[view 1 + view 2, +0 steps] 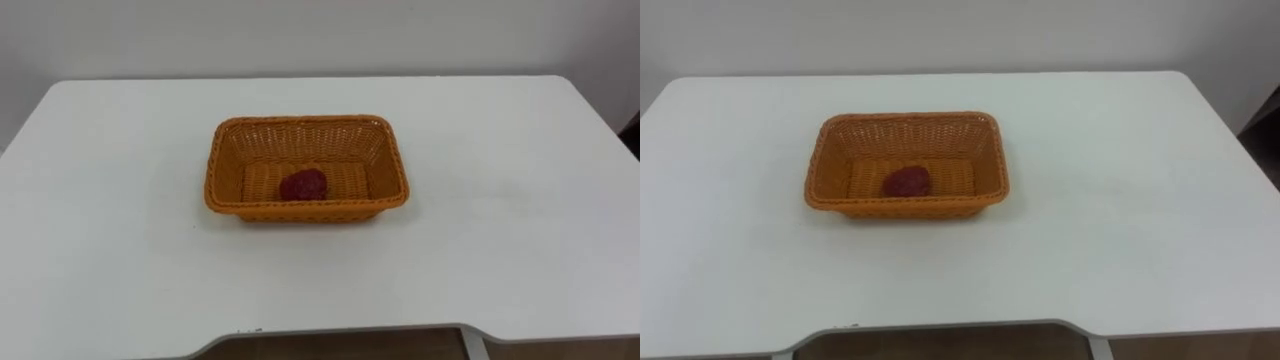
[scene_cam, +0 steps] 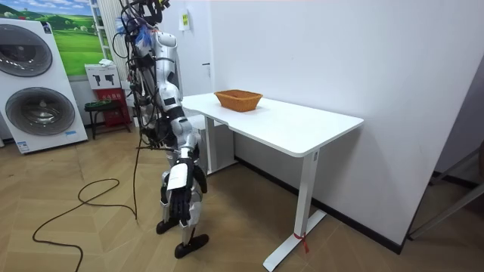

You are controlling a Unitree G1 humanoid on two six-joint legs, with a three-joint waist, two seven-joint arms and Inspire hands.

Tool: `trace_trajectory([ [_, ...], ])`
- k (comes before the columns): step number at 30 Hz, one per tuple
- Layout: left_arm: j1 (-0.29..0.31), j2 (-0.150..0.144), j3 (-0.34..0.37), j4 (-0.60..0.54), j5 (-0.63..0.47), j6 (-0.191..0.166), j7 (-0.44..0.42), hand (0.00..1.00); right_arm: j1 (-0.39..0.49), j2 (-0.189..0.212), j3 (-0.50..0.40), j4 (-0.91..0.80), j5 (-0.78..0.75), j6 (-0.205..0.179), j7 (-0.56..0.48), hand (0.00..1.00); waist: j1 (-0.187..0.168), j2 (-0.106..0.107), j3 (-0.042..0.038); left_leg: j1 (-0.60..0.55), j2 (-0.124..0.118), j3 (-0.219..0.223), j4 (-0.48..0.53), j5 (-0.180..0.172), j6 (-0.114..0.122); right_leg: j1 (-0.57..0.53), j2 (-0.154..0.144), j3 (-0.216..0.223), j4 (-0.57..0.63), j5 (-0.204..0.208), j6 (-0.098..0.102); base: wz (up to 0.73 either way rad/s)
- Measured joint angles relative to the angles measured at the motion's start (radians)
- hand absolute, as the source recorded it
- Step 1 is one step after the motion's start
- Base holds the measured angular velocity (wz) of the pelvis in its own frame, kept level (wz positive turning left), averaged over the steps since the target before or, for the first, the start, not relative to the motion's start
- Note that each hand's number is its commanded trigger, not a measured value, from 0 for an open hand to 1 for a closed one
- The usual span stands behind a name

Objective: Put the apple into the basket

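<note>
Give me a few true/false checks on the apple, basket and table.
1. The apple lies inside the basket. True.
2. The basket is blue. False: it is orange wicker.
3. The basket stands upright on the white table. True.
4. The basket hangs over the table's near edge. False: it sits near the middle, back from every edge.
</note>
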Motion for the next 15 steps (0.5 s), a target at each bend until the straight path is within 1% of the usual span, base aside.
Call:
trace_trajectory([
  [1,0.000,0.000,-0.002,0.000,0.000,0.005,-0.001,0.00,-0.004,0.000,0.015,0.013,0.000,0.009,0.017,0.00,0.000,0.000,0.0000,0.000,0.000,0.000,0.000,0.000,0.000,0.000,0.000,-0.004,0.000,0.000,0.000,0.00],
  [2,-0.001,-0.001,-0.004,0.000,0.004,0.016,-0.004,0.00,-0.015,0.001,0.050,0.037,-0.022,0.031,0.055,0.00,0.001,0.001,0.0000,0.000,0.000,-0.003,0.004,0.000,0.000,0.001,0.000,-0.004,-0.001,0.000,0.000,0.00],
  [3,0.000,-0.002,-0.003,0.001,0.008,0.018,-0.006,0.00,-0.021,0.002,0.063,0.045,-0.040,0.041,0.076,0.00,0.002,0.003,0.0001,0.000,0.000,-0.003,0.005,0.000,0.000,0.001,0.000,-0.003,-0.001,0.000,0.000,0.00],
  [4,0.000,-0.004,-0.004,0.003,0.023,0.025,-0.011,0.00,-0.028,0.004,0.087,0.058,-0.073,0.060,0.122,0.00,0.006,0.005,-0.0001,0.000,0.000,-0.003,0.005,0.000,0.000,0.002,0.001,-0.003,0.000,0.002,-0.001,0.00],
  [5,-0.004,-0.006,-0.004,0.006,0.040,0.035,-0.016,0.00,-0.039,0.005,0.128,0.069,-0.118,0.072,0.167,0.00,0.014,0.009,-0.0002,0.000,0.000,-0.003,0.006,0.000,0.000,0.002,0.001,-0.004,0.000,0.002,-0.001,0.00],
  [6,-0.006,-0.007,-0.005,0.007,0.042,0.038,-0.018,0.00,-0.042,0.006,0.150,0.073,-0.147,0.078,0.190,0.00,0.020,0.010,0.0000,0.000,0.000,-0.003,0.006,0.000,0.000,0.002,0.001,-0.003,0.000,0.002,-0.001,0.00],
  [8,-0.017,-0.011,-0.007,0.007,0.063,0.043,-0.029,0.00,-0.058,0.007,0.232,0.073,-0.264,0.098,0.290,0.00,0.046,0.015,0.0017,0.000,0.000,-0.003,0.002,0.000,0.000,0.000,0.001,-0.004,-0.002,0.002,-0.001,0.00],
  [9,-0.021,-0.011,-0.009,0.008,0.063,0.047,-0.030,0.00,-0.065,0.006,0.248,0.073,-0.293,0.103,0.313,0.00,0.053,0.016,0.0023,0.000,0.000,-0.003,0.002,0.000,0.000,-0.001,0.001,-0.005,-0.005,0.002,-0.001,0.04],
  [11,-0.021,-0.012,-0.042,0.009,0.062,0.057,-0.031,0.00,-0.101,0.008,0.309,0.077,-0.407,0.115,0.391,0.00,0.059,0.019,0.0025,0.001,-0.001,-0.005,0.002,0.000,0.000,0.005,0.000,-0.009,-0.014,0.002,-0.001,0.05],
  [12,-0.022,-0.013,-0.053,0.010,0.063,0.059,-0.031,0.00,-0.110,0.008,0.323,0.077,-0.428,0.116,0.409,0.00,0.060,0.019,0.0028,0.000,-0.001,-0.006,0.002,0.000,0.000,0.006,0.000,-0.011,-0.015,0.002,-0.001,0.06],
  [15,-0.035,-0.015,-0.129,0.029,0.062,0.073,-0.033,0.00,-0.155,0.010,0.416,0.070,-0.495,0.117,0.504,0.00,0.064,0.024,0.0059,-0.002,-0.001,-0.008,0.003,0.000,0.000,0.008,0.000,-0.017,-0.019,0.002,-0.001,0.05],
])
